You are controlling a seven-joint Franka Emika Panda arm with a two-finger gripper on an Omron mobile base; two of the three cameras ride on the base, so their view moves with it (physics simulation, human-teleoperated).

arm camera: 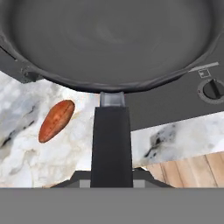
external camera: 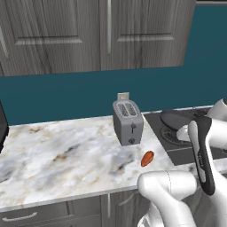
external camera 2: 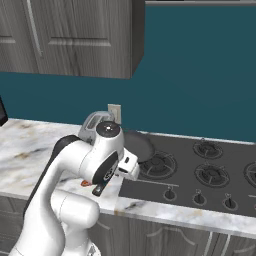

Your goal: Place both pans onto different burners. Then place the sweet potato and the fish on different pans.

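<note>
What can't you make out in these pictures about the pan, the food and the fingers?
- Fingers: hand view, their tips can be made out on either side of the pan handle, closed against it.
- Pan: left base view, the arm covers its near side.
- Orange-brown food: right base view, the arm hides nearly all of it.
- Toaster: right base view, mostly behind the arm.
</note>
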